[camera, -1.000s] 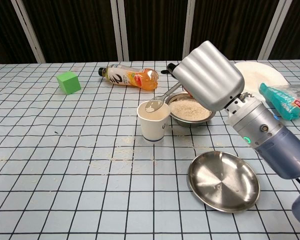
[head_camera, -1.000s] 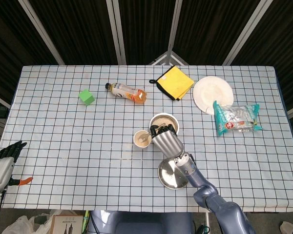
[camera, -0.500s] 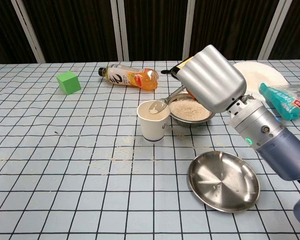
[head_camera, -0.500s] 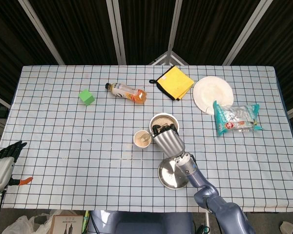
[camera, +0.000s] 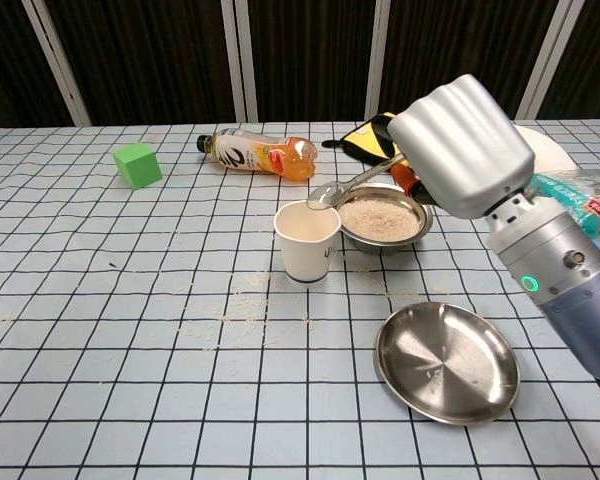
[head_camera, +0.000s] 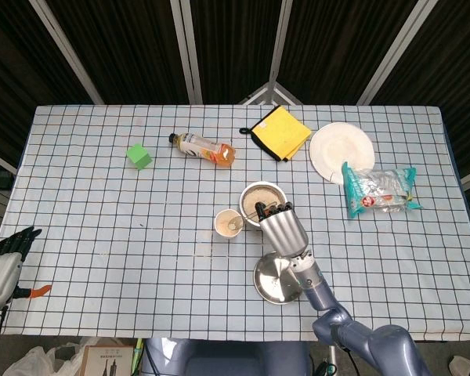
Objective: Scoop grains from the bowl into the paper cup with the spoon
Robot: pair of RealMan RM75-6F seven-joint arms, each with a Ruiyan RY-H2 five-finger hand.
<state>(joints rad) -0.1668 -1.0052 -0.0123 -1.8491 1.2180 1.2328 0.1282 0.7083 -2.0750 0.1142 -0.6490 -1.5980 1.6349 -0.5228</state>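
Chest view: spoon [camera: 352, 184] in right hand [camera: 464, 147] reaches over cup [camera: 307, 241].

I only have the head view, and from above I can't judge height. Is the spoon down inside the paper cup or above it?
Observer: The chest view shows the spoon above the right rim of the paper cup, not down inside it.
Reviewer: How is it tilted?
Observer: Its handle rises to the right into the right hand, which is held high over the bowl of grains.
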